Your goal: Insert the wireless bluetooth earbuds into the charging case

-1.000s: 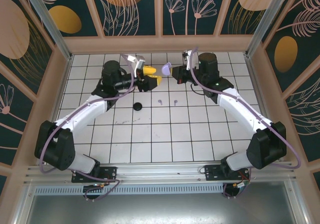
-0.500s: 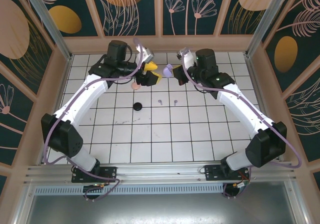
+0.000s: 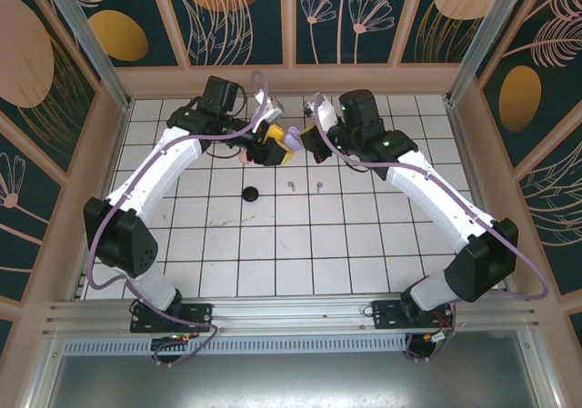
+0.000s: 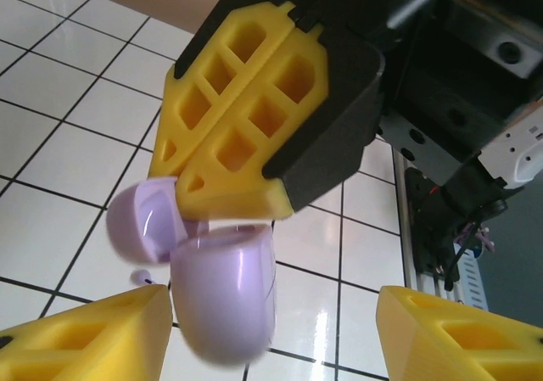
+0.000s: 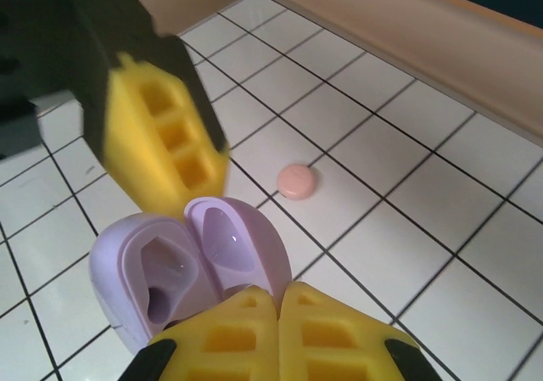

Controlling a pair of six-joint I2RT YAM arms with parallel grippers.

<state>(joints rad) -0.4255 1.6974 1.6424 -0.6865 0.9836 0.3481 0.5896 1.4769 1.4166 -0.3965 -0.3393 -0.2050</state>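
The right pincer (image 5: 278,303) was clamped on the open lilac charging case (image 5: 182,275), presenting it aloft, seemingly for the left pincer (image 4: 273,300), fingers apart around it, while two lilac earbuds (image 3: 291,185) lay on the worktop (image 3: 364,244) near the case.

In the right wrist view, the yellow fingers of the right gripper (image 5: 277,305) hide the lower end of the lilac charging case (image 5: 182,271) and are themselves cut off by the bottom edge. A finger (image 5: 165,148) of the left gripper (image 4: 276,326) is smeared by blur there, and in the left wrist view the bottom edge crops its own fingertips. From above, the lilac earbuds (image 3: 291,186) on the tiles are small, but each shows a round head and a stem.
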